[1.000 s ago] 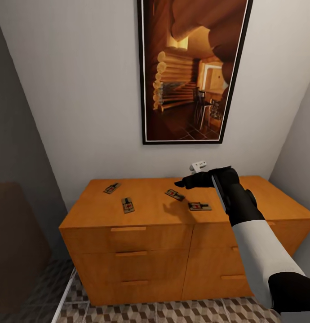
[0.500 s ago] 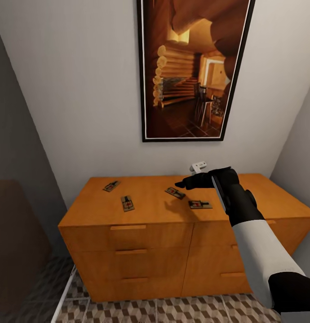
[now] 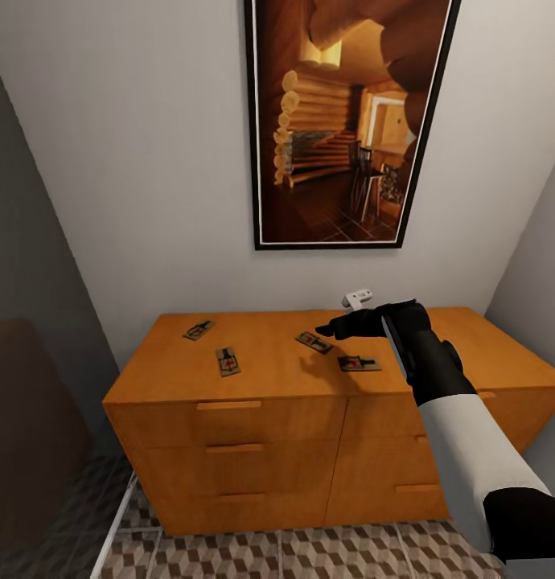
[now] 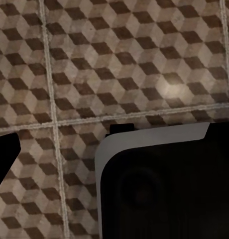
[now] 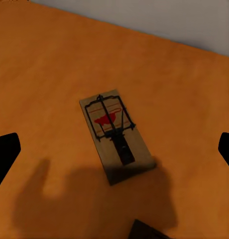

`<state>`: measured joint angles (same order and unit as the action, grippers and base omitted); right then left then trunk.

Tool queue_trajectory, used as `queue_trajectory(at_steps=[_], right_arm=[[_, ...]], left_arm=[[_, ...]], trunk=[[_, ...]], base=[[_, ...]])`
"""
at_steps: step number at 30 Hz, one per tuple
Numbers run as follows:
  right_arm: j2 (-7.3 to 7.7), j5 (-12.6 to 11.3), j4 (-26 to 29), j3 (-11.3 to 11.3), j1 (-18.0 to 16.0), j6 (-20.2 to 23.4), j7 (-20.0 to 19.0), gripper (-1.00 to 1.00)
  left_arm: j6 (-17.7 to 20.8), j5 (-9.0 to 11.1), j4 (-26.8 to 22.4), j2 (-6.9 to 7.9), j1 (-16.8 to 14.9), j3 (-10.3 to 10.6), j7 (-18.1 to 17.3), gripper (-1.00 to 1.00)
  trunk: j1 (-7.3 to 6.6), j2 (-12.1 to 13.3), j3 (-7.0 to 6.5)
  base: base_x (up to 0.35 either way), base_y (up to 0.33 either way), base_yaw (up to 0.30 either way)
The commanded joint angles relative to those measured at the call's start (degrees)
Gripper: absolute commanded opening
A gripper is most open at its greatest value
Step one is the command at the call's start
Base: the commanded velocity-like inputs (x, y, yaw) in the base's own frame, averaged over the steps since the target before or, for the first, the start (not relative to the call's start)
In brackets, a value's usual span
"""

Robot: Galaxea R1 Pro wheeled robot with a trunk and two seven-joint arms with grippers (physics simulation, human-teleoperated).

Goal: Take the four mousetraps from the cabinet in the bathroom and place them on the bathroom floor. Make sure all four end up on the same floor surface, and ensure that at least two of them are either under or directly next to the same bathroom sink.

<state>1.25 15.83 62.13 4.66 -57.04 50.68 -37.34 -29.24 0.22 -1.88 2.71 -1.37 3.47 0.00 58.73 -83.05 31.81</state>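
Your right gripper (image 3: 326, 329) hovered above the cabinet (image 3: 326, 434), its jaws spread wide; in the right wrist view the two dark fingertips (image 5: 5, 157) sat at opposite edges with a mousetrap on the wood between them. One trap (image 5: 117, 139) lay flat on the cabinet top directly below and between the jaws, untouched, with its red spot turned away from the shadow the gripper threw over its near end. I judge that wide spread and centred hover were meant to let the jaws drop either side of the thin board.

In the head view that same trap (image 3: 314, 342) lay just under the jaws. A second trap (image 3: 358, 363) lay close beside them, nearer you. Two more, (image 3: 227, 361) and (image 3: 199, 330), lay well off to their left. All four were on the cabinet top, none yet on the floor (image 3: 310, 555).

Your left gripper (image 4: 5, 154) pointed down at the floor tiles; I cannot tell how its jaws stood.

A framed picture (image 3: 342, 121) hung on the wall beyond.
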Motion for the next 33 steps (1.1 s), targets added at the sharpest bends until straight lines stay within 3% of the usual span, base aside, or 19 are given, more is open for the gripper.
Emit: queue_trajectory(at_steps=[1,17,33], right_arm=[[0.05,0.60,-0.12,0.08,-0.03,-0.43,-0.50,1.00],[0.07,0.60,-1.33,0.08,0.00,-1.36,-0.46,1.00],[0.07,0.60,-1.48,0.10,0.00,-1.55,-0.59,1.00]], left_arm=[[-0.19,0.04,0.04,0.01,-0.03,0.30,0.03,1.00],[-0.20,0.04,0.07,0.01,-0.03,0.30,0.01,1.00],[-0.20,0.04,0.47,0.01,-0.03,0.30,0.00,1.00]], trunk=[[0.00,-0.03,0.11],[0.00,-0.03,0.29],[0.00,-0.03,0.29]], base=[[0.007,0.000,0.000],[0.127,0.000,0.000],[0.015,0.000,0.000]])
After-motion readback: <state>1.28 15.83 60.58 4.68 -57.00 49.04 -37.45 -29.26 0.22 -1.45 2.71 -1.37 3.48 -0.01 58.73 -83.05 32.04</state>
